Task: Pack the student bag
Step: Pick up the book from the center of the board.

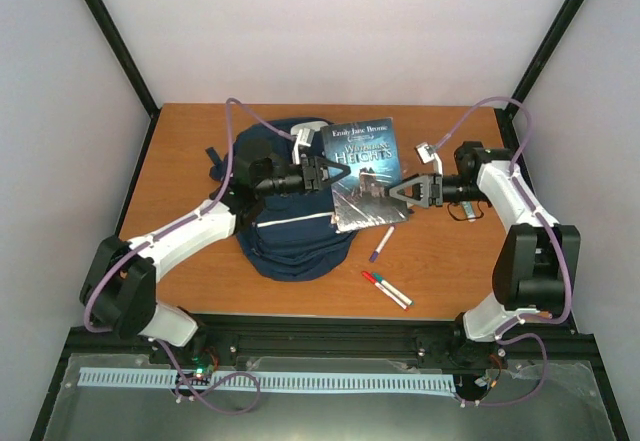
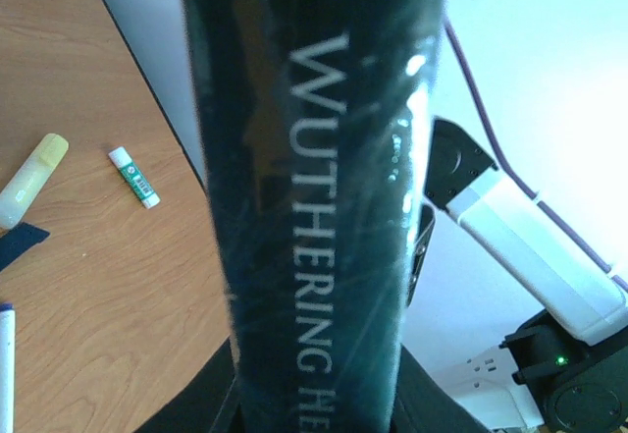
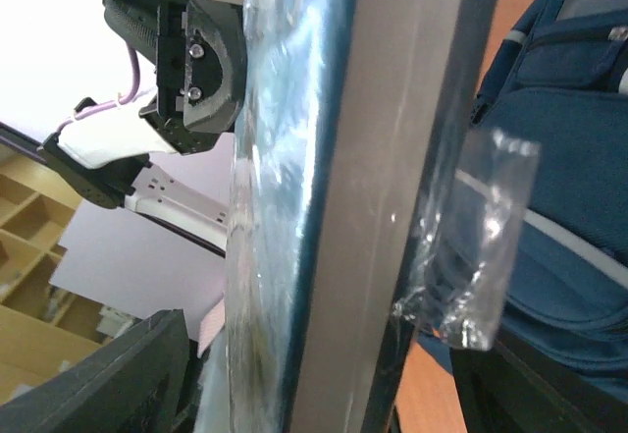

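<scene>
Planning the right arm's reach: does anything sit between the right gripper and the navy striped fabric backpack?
Yes. The dark plastic-wrapped paperback book, held up by the left gripper, stands between the open right gripper and the navy striped fabric backpack.

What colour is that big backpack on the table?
The fabric backpack is navy blue with thin white stripes; clearest in top external view.

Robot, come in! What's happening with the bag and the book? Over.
Left gripper shut on book. Right gripper open at book's far edge. Student bag below, book not in. Pens lie aside.
</scene>
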